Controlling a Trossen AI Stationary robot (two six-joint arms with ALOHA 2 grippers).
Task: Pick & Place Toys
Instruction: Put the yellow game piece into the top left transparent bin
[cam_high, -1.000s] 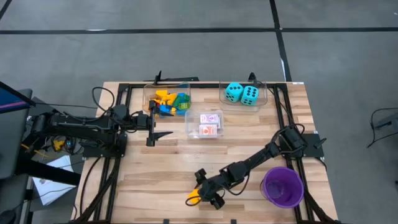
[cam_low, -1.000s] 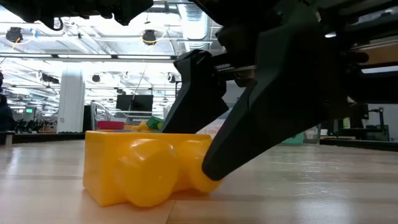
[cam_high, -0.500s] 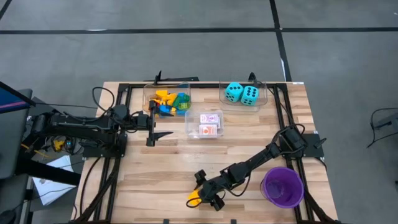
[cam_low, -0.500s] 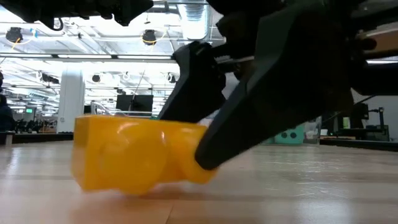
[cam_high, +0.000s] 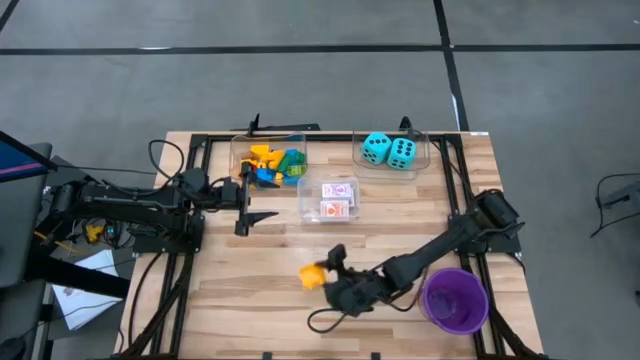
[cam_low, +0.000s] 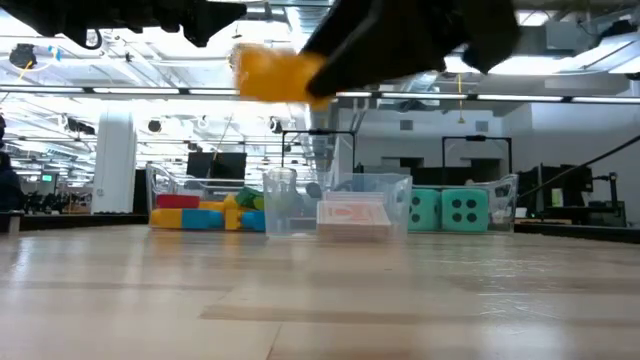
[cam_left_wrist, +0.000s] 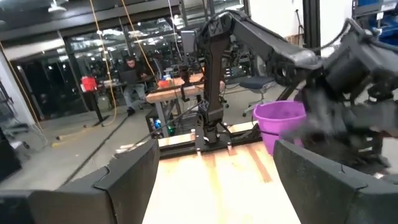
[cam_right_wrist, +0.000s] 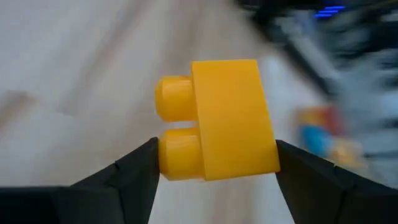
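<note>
The right end effector (cam_high: 322, 275) is clamped on a yellow brick (cam_right_wrist: 217, 118), holding it in the air above the tabletop (cam_high: 250, 290); the left end effector (cam_high: 262, 217), fingers apart and empty, waits beside the brick bin (cam_high: 268, 162).

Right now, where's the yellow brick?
The yellow brick is held off the table between the right gripper fingers, front-centre in the high view, left of the purple cup.
</note>
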